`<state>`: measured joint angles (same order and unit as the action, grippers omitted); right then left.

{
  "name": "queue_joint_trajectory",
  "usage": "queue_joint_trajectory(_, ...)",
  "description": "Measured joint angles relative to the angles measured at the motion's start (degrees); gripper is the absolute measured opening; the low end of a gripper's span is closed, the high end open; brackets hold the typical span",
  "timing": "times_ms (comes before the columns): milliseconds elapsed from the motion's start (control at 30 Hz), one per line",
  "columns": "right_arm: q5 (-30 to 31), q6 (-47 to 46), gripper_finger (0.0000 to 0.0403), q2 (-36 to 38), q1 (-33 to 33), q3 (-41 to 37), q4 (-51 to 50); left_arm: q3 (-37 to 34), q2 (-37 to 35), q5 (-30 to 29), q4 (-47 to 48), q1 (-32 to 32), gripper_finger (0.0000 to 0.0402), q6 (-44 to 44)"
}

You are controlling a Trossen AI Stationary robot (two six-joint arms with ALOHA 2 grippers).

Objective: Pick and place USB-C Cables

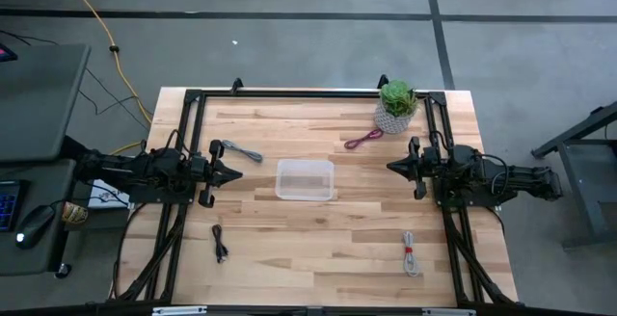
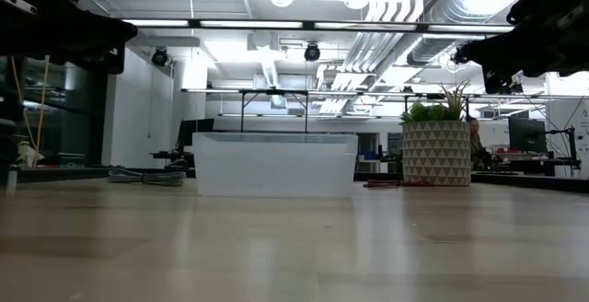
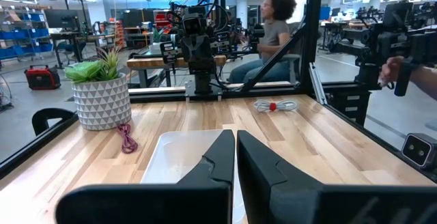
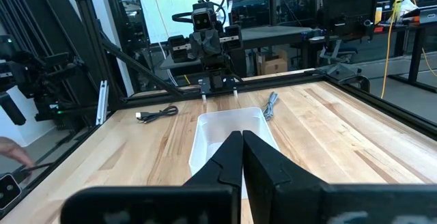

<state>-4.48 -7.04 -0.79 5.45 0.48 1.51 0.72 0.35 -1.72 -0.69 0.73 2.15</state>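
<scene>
Four thin bundled cables [image 1: 241, 150] ring the clear plastic tub [image 1: 306, 179] mid-frame; both my claws [image 1: 234, 172] [image 1: 390, 168], pinched narrow and empty, risk snagging loose loops.

A potted plant [image 1: 396, 105] stands at the table's [image 1: 328, 249] far edge.

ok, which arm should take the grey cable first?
Left, probably. The grey cable lies just beside the left gripper, on its side of the clear bin. The right gripper sits across the bin, nearer the dark red cable. Both are shut and empty.
</scene>
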Motion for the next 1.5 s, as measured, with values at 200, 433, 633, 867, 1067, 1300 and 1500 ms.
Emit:
queue_joint_trajectory(200, 0.0, 0.0, 0.0000, 0.0, 0.0, 0.0, 0.0, 0.0, 0.0, 0.0, 0.0, 0.0, 0.0000, 0.0)
queue_joint_trajectory(433, 0.0, 0.0, 0.0000, 0.0, 0.0, 0.0, 0.0, 0.0, 0.0, 0.0, 0.0, 0.0, 0.0000, 0.0)
queue_joint_trajectory(633, 0.0, 0.0, 0.0000, 0.0, 0.0, 0.0, 0.2, 0.0, 0.0, 0.0, 0.0, 0.0, 0.0000, 0.0)
queue_joint_trajectory(867, 0.0, 0.0, 0.0000, 0.0, 0.0, 0.0, 4.5, 0.0, 0.0, 0.0, 0.0, 0.0, 0.0000, 0.0)
queue_joint_trajectory(1067, 1.3, 0.0, 0.0000, 0.0, 0.0, 0.0, 12.2, 0.0, 0.0, 0.0, 0.0, 0.0, 0.0000, 0.0)
queue_joint_trajectory(1300, 7.7, 0.2, 0.0010, 0.0, 0.0, 0.1, 21.6, 0.0, 0.0, 0.0, 0.0, 0.0, 0.0000, 0.0)
queue_joint_trajectory(1500, 13.4, 2.7, 0.0083, -6.6, 0.0, 6.7, 18.2, 0.0, 0.0, 0.0, 0.0, 0.0, 0.0000, 0.0)
